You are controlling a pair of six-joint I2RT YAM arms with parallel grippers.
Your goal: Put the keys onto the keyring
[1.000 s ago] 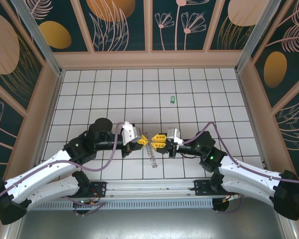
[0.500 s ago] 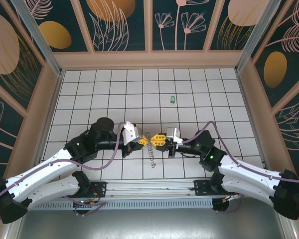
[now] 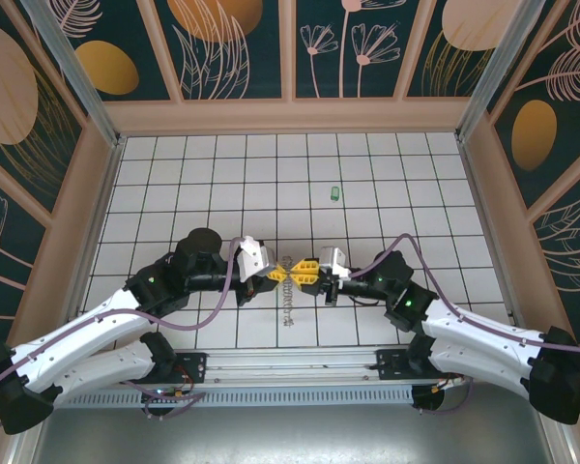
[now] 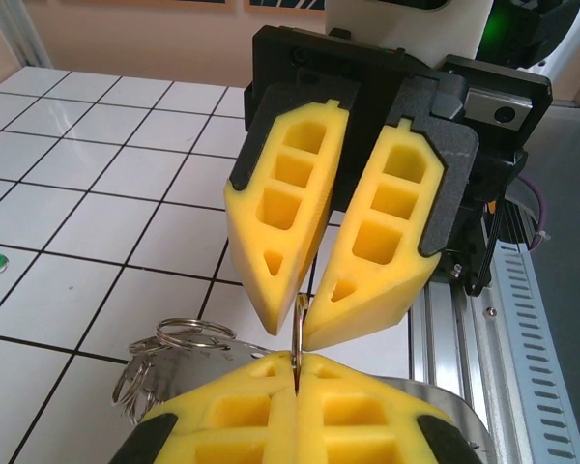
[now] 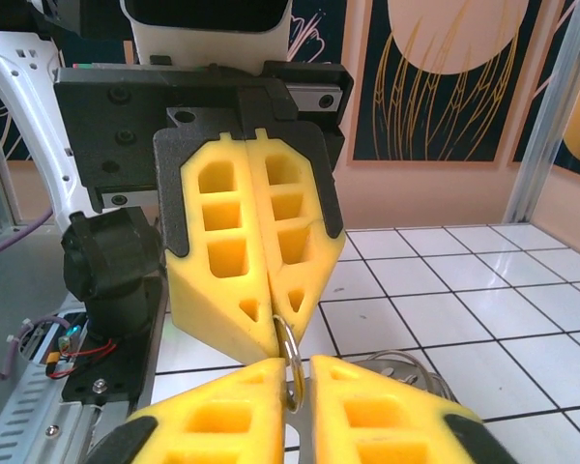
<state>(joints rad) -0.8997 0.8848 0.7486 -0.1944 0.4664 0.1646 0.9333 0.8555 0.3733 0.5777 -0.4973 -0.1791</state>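
Fingertip to fingertip, two white-and-black robot arms are seen meeting at lower centre of the overhead frame, above a white tiled table. On the left of that meeting point, the left gripper, fitted with yellow latticed fingers, is shown with its jaws pressed fully together. In the left wrist view a thin wire of the ring is pinched in the seam between them. Between the two grippers, the thin brownish-silver keyring, a bumpy chain of coiled loops, is seen trailing toward the bottom of the overhead frame. In the left wrist view its loops are bunched at lower left, beside the fingers. Immediately right of the ring, the right gripper is turned toward the left one, its jaws drawn nearly together and closing around the same wire. Further up and to the right, well apart from both grippers, the small bright green key is seen lying on the tiles.
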